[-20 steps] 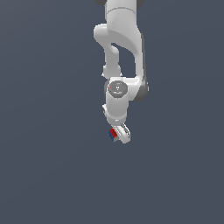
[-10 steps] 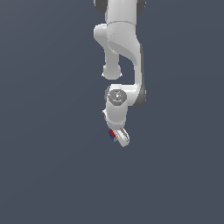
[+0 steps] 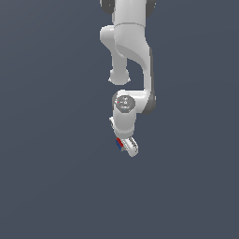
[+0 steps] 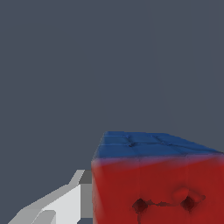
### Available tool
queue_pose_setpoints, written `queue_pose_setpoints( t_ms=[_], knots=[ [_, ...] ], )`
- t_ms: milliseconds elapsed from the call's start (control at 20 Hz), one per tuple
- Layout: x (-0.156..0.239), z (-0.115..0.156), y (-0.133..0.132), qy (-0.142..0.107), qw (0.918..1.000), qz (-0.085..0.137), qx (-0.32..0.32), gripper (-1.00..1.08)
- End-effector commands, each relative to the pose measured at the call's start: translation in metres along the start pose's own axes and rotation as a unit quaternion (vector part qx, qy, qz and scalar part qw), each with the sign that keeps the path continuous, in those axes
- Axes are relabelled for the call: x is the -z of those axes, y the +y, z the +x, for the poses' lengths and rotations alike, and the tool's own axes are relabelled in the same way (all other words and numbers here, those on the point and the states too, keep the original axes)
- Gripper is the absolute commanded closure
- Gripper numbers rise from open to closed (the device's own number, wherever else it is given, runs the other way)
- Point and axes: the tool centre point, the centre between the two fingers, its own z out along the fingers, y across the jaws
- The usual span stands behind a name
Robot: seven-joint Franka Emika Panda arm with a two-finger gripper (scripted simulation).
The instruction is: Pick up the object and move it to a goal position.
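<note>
The cube (image 3: 119, 143) is tiny, red and blue, tucked against the gripper (image 3: 125, 146) at the white arm's lower end in the exterior view. In the wrist view the cube (image 4: 157, 183) fills the lower part of the picture, with a red face bearing dark dots and a blue face beyond it. One white finger (image 4: 59, 205) lies against its side; the other finger is hidden. The gripper is shut on the cube, which still rests on the grey ground.
The white arm (image 3: 130, 56) hangs down from the top of the exterior view. Plain dark grey ground (image 3: 51, 186) lies all around.
The arm's lower end has come down a little to the cube. The cube is in the grip.
</note>
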Motion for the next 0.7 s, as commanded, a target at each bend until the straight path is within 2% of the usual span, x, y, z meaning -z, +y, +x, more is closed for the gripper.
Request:
queue_pose_setpoints(
  t_ms=[0, 300, 650],
  knots=[
    [0.0, 0.0, 0.0, 0.0, 1.0, 0.0, 0.0, 1.08],
    [0.01, -0.011, -0.004, 0.0, 1.0, 0.0, 0.0, 1.08],
    [0.049, -0.051, -0.021, 0.0, 1.0, 0.0, 0.0, 1.08]
  ],
)
